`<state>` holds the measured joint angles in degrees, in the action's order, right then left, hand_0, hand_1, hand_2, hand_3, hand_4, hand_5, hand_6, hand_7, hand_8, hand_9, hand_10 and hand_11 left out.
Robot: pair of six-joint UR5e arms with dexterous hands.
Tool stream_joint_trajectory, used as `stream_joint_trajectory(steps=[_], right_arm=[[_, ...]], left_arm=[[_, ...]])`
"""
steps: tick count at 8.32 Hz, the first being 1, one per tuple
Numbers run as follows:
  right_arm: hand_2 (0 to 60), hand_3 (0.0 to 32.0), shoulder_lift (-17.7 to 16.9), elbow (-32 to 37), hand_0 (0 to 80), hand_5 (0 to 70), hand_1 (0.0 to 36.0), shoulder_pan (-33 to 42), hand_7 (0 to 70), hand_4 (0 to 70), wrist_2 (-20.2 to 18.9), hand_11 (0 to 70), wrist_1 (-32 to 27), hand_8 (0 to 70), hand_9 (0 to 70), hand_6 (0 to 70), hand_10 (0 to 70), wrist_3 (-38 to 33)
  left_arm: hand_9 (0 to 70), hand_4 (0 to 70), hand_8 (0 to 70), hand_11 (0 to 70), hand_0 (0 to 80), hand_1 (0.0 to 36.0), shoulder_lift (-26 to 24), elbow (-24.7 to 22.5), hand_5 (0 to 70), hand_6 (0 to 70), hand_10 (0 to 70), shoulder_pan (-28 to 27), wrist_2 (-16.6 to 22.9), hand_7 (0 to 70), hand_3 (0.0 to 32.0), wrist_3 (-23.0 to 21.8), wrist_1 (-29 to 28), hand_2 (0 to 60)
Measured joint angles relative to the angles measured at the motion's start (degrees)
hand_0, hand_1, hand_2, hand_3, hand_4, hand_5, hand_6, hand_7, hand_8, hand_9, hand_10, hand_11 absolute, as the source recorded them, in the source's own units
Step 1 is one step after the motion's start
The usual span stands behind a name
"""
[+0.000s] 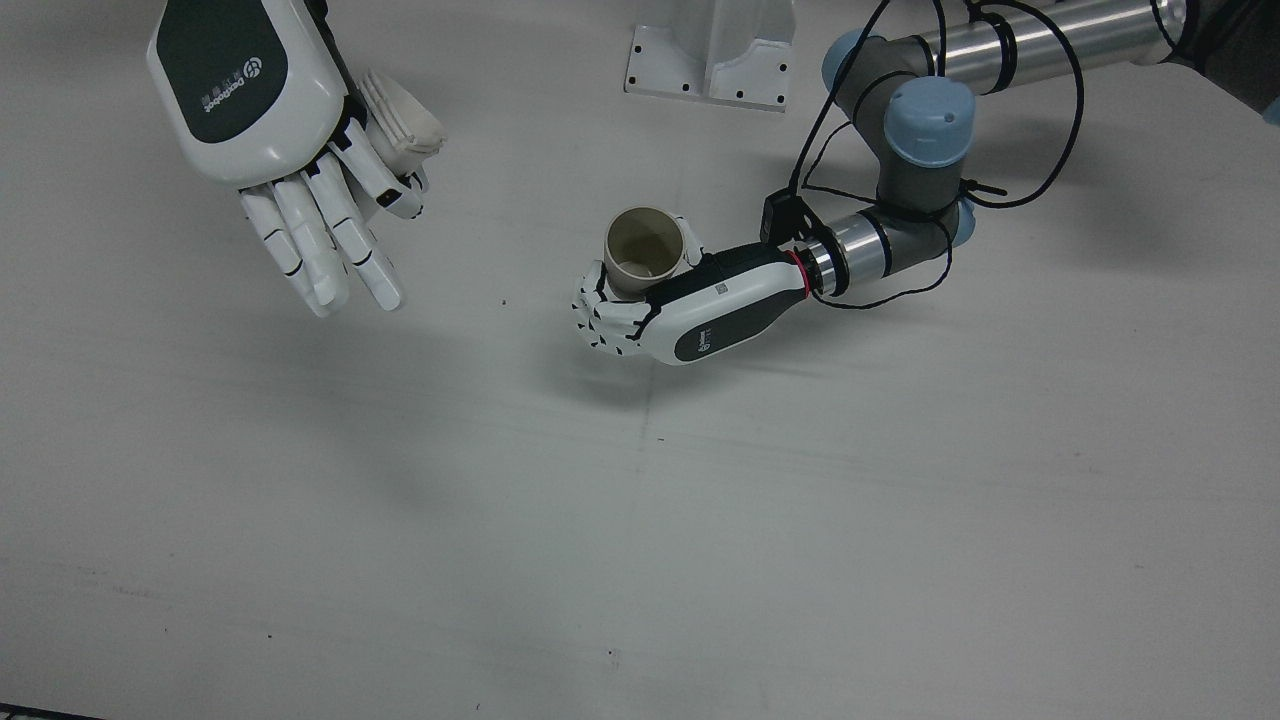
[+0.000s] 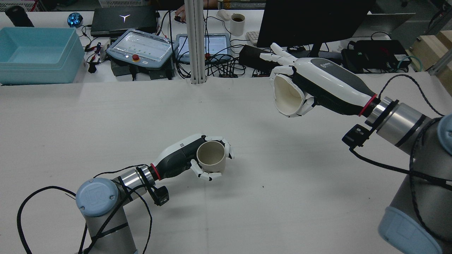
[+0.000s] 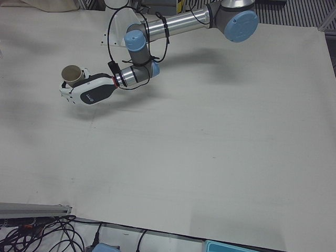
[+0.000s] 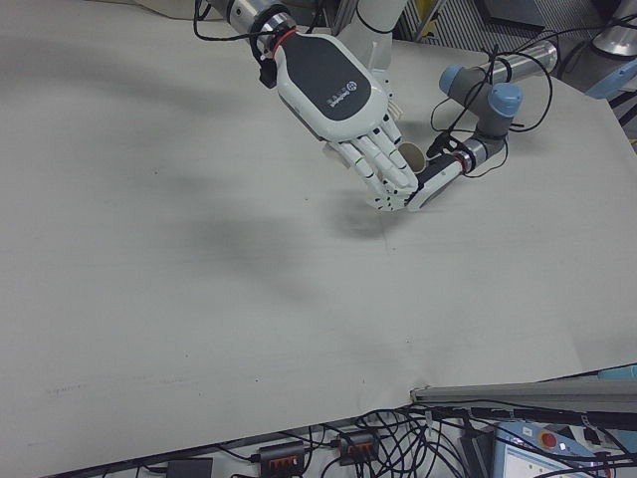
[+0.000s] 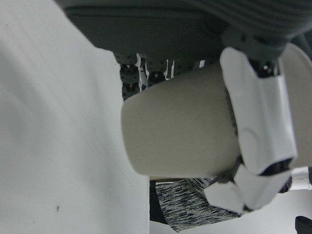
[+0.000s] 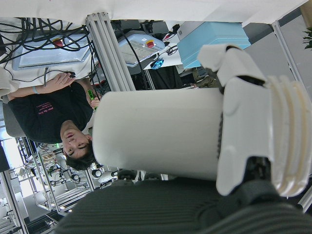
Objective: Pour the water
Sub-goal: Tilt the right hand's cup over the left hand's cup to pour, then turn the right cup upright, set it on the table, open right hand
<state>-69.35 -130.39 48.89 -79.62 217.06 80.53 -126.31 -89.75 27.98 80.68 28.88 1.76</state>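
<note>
Cups, two, paper, both held off the table (image 1: 700, 560). First cup (image 1: 645, 252): upright, mouth up, wrapped by the curled fingers of the left hand (image 1: 680, 310) low over the middle of the table, most likely kept level and steady to receive. Second cup (image 2: 289, 95): gripped between thumb and palm of the right hand (image 2: 310, 86), raised high and well apart from the first, tipped on its side so its mouth faced back toward the robot; the remaining fingers (image 1: 320, 240) of that hand stood straight and spread, not on the cup. The tilt read as a pouring posture, though the two cups were not lined up one over the other. No water could be made out in either cup. Rear view: showed the open, visibly squashed mouth of the tipped cup, which the front view gave only as a crumpled rim beside the thumb. Front view: looked straight into the upright cup and showed it pale and apparently empty. Right hand's camera: side of the tipped cup, with a seated person (image 6: 53, 122) and a blue bin (image 6: 214, 41) behind. Left-front view: left arm only.
</note>
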Motion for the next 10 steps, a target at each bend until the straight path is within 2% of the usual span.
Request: stream_joint_trajectory(steps=[1, 2, 3, 4, 5, 6, 7, 8, 10], right_arm=[[28.0, 0.0, -0.1, 0.8, 54.4, 66.4, 25.1, 0.4, 6.8, 23.4, 0.2, 11.4, -0.1, 0.4, 0.0, 7.4, 6.4, -0.1], [26.5, 0.0, -0.4, 1.9, 50.7, 49.2, 21.1, 1.1, 5.2, 26.6, 1.6, 11.4, -0.4, 0.2, 0.0, 6.0, 6.8, -1.4], [24.8, 0.0, -1.0, 2.9, 49.1, 42.7, 19.1, 1.6, 2.9, 25.5, 5.9, 10.9, -0.7, 0.0, 0.0, 4.8, 6.6, -5.3], [24.0, 0.0, -2.5, 4.1, 48.6, 40.0, 18.4, 1.8, 2.2, 24.2, 10.8, 10.9, -1.8, 0.0, 0.0, 4.3, 6.6, -11.2], [25.4, 0.0, -4.2, 5.7, 49.2, 41.6, 19.0, 1.9, 3.0, 29.6, 14.8, 9.8, -3.7, 0.0, 0.0, 4.4, 5.8, -17.3], [26.8, 0.0, -5.5, 7.4, 49.3, 40.5, 18.8, 2.2, 2.7, 34.7, 17.7, 10.5, -5.2, 0.0, 0.0, 4.4, 6.5, -21.8], [25.7, 0.0, -6.8, 8.5, 48.2, 37.8, 17.3, 2.4, 1.8, 35.3, 19.6, 11.4, -6.1, 0.0, 0.0, 4.1, 7.2, -24.0], [25.8, 0.0, -8.4, 10.6, 47.5, 34.7, 16.6, 2.6, 0.2, 33.5, 21.9, 11.6, -7.1, 0.0, 0.0, 3.4, 7.4, -26.7], [23.0, 0.0, -10.3, 20.7, 46.6, 30.2, 15.2, 2.6, 0.0, 29.0, 24.2, 10.2, -11.5, 0.0, 0.0, 1.8, 6.4, -37.2]], left_arm=[[36.1, 44.3, 26.5, 27.1, 54.3, 36.0, 0.0, 0.0, 70.0, 36.3, 17.2, 0.2, 0.0, 39.6, 0.0, 0.0, 0.0, 60.0], [35.3, 43.8, 25.9, 27.0, 54.0, 36.0, 0.5, -0.1, 70.0, 35.8, 17.1, 1.2, 0.0, 38.9, 0.0, -0.2, 0.1, 60.0], [34.4, 44.2, 25.2, 26.7, 53.9, 36.0, 2.2, -0.3, 70.0, 35.5, 16.9, 3.6, 0.1, 38.6, 0.0, -1.2, 0.1, 60.0], [33.6, 42.4, 24.6, 26.3, 53.1, 36.0, 5.3, -0.4, 70.0, 34.4, 16.8, 6.4, 0.1, 37.2, 0.0, -2.4, -0.4, 60.0], [33.7, 42.7, 24.7, 26.5, 53.2, 36.0, 9.7, -0.5, 70.0, 34.6, 16.8, 9.3, 0.1, 37.2, 0.0, -3.4, -1.9, 60.0], [33.7, 41.8, 24.7, 26.9, 53.1, 36.0, 15.2, -0.4, 70.0, 34.4, 17.2, 12.3, 0.2, 36.9, 0.0, -3.9, -4.4, 60.0], [33.9, 40.1, 24.8, 27.5, 52.4, 36.0, 20.4, 0.1, 70.0, 33.7, 17.6, 15.0, 0.2, 35.9, 0.0, -4.1, -7.3, 60.0], [34.2, 40.9, 25.0, 27.4, 52.6, 36.0, 26.0, 2.0, 70.0, 34.1, 17.5, 18.2, 0.2, 36.6, 0.0, -4.6, -11.7, 60.0], [34.2, 39.9, 25.0, 27.4, 52.6, 36.0, 32.3, 6.2, 70.0, 33.6, 17.5, 23.2, 0.2, 36.0, 0.0, -6.4, -17.8, 60.0]])
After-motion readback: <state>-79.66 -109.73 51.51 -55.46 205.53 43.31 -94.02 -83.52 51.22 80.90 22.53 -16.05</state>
